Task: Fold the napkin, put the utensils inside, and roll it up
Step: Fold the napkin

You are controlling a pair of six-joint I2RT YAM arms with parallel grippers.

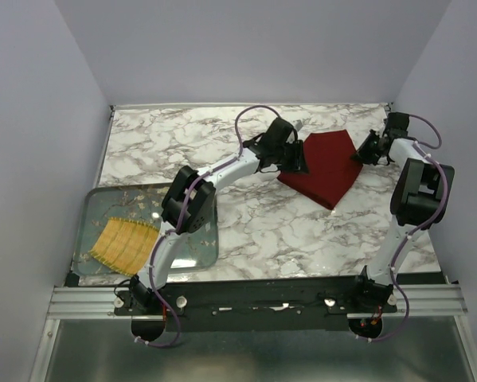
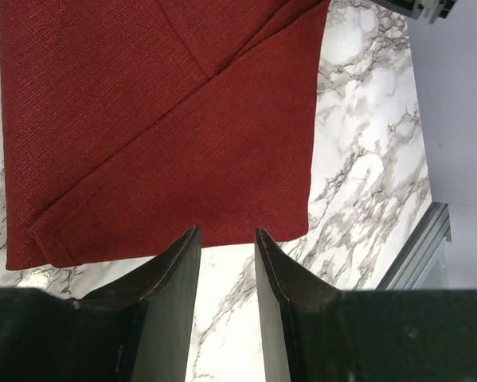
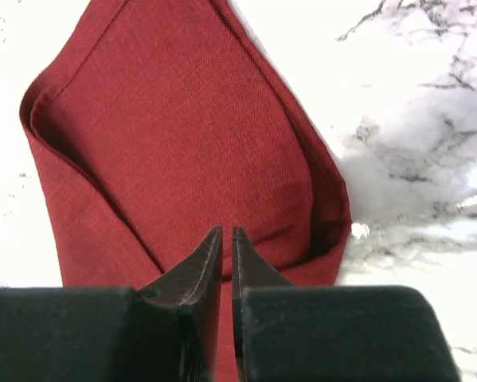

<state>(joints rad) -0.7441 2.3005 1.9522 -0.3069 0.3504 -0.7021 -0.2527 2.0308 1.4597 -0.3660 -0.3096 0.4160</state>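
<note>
The dark red napkin [image 1: 326,171] lies folded on the marble at the back right, with a diagonal fold across it [image 2: 158,119]. My left gripper [image 1: 295,163] is at its left edge. Its jaws [image 2: 226,231] stand apart over bare marble, tips just over the cloth's edge. My right gripper [image 1: 361,155] is at the napkin's right corner. Its jaws [image 3: 227,229] are nearly together with red cloth [image 3: 182,143] in the slit between them. The utensils are out of view; a thin grey tip [image 1: 300,124] pokes out behind the left wrist, too small to identify.
A glass tray [image 1: 91,231] sits at the table's near left with a yellow woven mat [image 1: 125,243] on it. Grey walls close in the table on the left, back and right. The metal rail [image 1: 254,298] with both arm bases runs along the near edge.
</note>
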